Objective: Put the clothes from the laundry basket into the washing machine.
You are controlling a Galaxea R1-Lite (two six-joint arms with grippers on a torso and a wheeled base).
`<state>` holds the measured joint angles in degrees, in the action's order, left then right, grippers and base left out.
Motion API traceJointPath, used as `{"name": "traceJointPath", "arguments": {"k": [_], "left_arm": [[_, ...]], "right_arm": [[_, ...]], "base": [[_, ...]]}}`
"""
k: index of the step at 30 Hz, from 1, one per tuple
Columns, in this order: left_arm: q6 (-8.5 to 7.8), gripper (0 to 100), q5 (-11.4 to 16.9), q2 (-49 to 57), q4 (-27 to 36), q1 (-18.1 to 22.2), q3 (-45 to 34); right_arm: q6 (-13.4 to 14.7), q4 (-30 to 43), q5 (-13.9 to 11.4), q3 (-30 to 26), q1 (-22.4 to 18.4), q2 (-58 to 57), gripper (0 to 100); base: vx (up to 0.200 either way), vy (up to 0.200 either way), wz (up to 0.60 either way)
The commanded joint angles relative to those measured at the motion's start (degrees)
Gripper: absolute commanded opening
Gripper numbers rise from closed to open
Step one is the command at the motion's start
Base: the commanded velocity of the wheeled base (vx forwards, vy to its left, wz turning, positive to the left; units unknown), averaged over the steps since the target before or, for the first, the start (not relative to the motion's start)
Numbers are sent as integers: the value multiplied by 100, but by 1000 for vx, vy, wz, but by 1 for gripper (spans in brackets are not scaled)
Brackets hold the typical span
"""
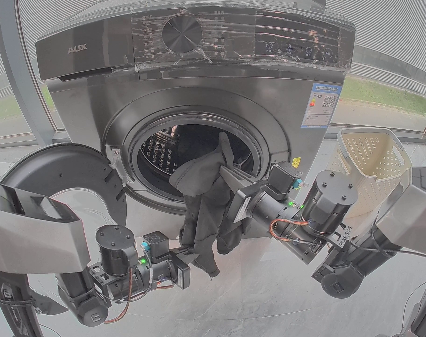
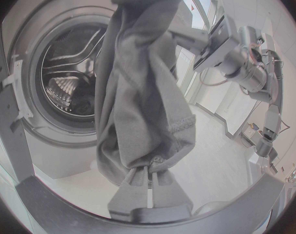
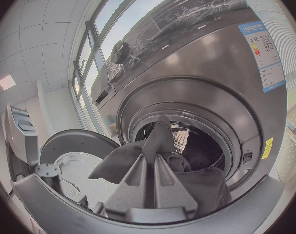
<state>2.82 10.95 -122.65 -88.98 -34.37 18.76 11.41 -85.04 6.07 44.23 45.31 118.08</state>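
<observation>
In left gripper (image 2: 150, 170) and right gripper (image 3: 150, 157), garment (image 1: 201, 202)

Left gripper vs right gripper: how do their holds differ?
Left gripper is low, by the open door; right gripper is high, at the drum opening. Left gripper pinches the garment's bottom hem; right gripper its top end. The left is shut on the garment; the right is starting to open.

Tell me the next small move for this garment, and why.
Probably let go with the right gripper: it is starting to open on the dark garment right at the opening, and most of the cloth hangs outside, its lower end pinched by the left gripper.
</observation>
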Motion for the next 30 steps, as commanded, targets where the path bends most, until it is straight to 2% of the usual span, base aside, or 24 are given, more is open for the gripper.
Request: {"name": "traceJointPath", "arguments": {"k": [1, 2, 3, 11, 14, 18, 25, 26, 30], "left_arm": [[8, 0, 4, 663, -23, -202, -250], [8, 0, 13, 725, -23, -229, -250], [17, 0, 13, 734, -23, -229, -259], [44, 0, 83, 1094, -32, -185, -189], [202, 0, 74, 1217, -41, -79, -153], [255, 0, 39, 1217, -32, 88, -13], [263, 0, -58, 1191, -32, 185, 189], [263, 0, -137, 1208, -32, 193, 216], [263, 0, -154, 1252, -32, 202, 233]], "right_arm": [[10, -4, -1, -125, -14, 49, 0], [10, -4, -1, -151, -22, 57, 0], [10, -4, -1, -151, -22, 57, 100], [19, 67, -1, -538, -49, 145, 100], [19, 84, 8, -661, -66, 233, 100], [19, 93, 70, -740, -216, 304, 100], [19, 93, 70, -995, -418, 365, 100], [19, 84, 43, -1180, -506, 365, 100], [19, 32, -27, -1522, -585, 383, 100]], "base": [[0, 0, 0], [0, 0, 0], [0, 0, 0], [0, 0, 0], [0, 0, 0], [0, 0, 0], [0, 0, 0], [0, 0, 0], [0, 0, 0]]}}
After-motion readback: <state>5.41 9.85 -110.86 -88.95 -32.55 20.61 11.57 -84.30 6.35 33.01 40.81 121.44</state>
